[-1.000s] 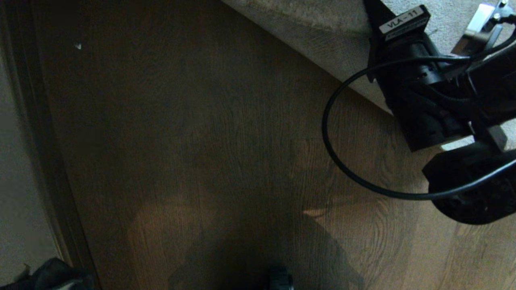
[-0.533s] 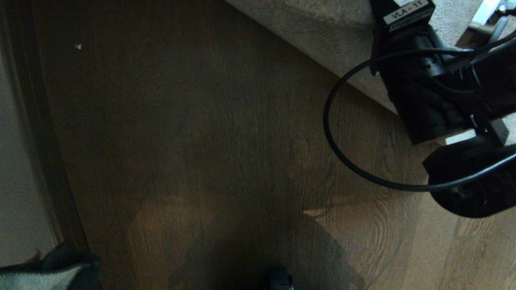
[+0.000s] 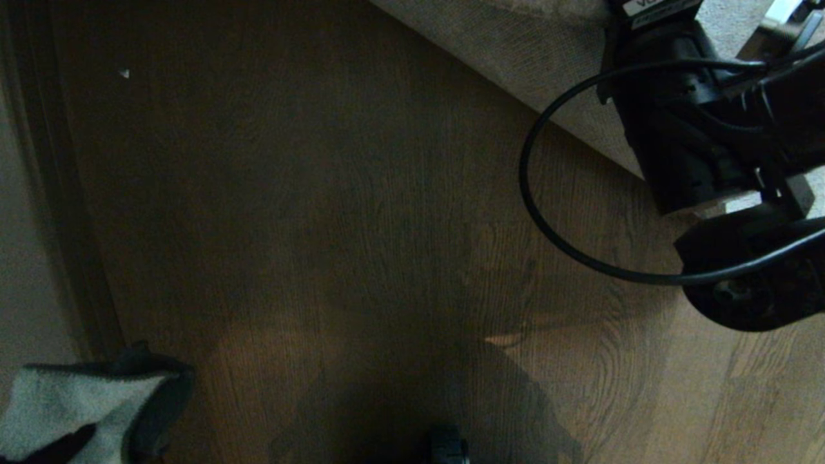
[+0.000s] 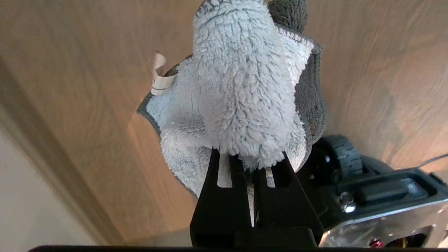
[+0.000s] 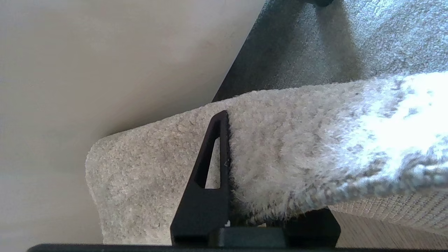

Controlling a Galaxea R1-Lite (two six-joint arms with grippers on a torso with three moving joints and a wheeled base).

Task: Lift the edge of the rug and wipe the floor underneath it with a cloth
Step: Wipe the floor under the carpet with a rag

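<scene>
Brown wood-grain plank floor [image 3: 335,212] fills most of the head view, dim and crossed by a broad shadow; a dark baseboard strip [image 3: 58,193] and pale wall [image 3: 26,258] border it on the left. Light grey plush rug [image 3: 535,58] lies at upper right, its straight edge running diagonally; the right gripper [image 5: 252,206] is clamped on a raised corner of the rug, pile bunched between the jaws and beige woven backing [image 5: 395,210] exposed beneath. The left gripper [image 4: 250,189], jaws nearly together, pinches the pale grey-blue cloth [image 4: 241,98] above the floor, at lower left of the head view; whether the cloth touches the planks is unclear. A black cable [image 3: 548,219] loops from the right arm.
</scene>
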